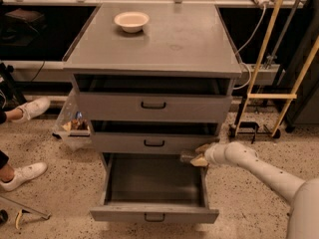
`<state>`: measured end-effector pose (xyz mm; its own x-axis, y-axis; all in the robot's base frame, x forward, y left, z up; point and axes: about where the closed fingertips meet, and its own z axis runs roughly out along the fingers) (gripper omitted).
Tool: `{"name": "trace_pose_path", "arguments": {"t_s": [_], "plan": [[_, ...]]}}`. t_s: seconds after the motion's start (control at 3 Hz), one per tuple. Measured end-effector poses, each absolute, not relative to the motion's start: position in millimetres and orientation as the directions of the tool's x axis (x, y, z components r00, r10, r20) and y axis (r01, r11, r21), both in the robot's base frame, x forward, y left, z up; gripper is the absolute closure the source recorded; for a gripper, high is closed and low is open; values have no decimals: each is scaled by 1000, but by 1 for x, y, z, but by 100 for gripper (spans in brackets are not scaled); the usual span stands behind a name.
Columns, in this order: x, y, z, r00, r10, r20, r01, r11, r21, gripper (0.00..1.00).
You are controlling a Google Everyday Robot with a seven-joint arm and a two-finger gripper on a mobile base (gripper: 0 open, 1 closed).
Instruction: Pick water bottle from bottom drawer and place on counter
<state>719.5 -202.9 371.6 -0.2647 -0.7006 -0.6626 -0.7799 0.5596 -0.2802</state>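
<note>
Two cream fingers (pixel 203 148) of the gripper (pixel 198 154) are closed narrowly on the water bottle (pixel 186 157), one above it and one below. The bottle lies roughly level, its free end pointing left. Gripper and bottle hang above the back right corner of the bottom drawer (pixel 154 215), just under the right end of the middle drawer (pixel 154 143). The white jointed arm (pixel 249 164) reaches in from the lower right corner of the view, passing over the drawer's right edge.

The bottom drawer is pulled far out, its dark floor showing, with a small curved handle on its front. The middle drawer and the top drawer (pixel 153 106) each stand a little ajar, their fronts jutting out above the bottle. The counter (pixel 169 44) is flat, dull grey metal with a slim rim. A round cream bowl (pixel 131 21) sits near its back left corner, well apart from the gripper.

Left of the cabinet a clear plastic bin (pixel 70 128) rests against its side, and two white shoes (pixel 31 108) stand on the speckled floor. Yellow rails (pixel 264 54) lean at the right.
</note>
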Motion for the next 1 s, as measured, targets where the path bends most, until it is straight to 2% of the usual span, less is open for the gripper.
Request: {"name": "trace_pose_path", "arguments": {"t_s": [0.33,0.67,1.0], "plan": [[720,-203,372,-264,-701,-663,-780,559,-280,100],[692,-176,383,-185,-726,-663,-839,468,-278,100],[643,-151,421,11,-761,-648,-878,304,-371,100]]}}
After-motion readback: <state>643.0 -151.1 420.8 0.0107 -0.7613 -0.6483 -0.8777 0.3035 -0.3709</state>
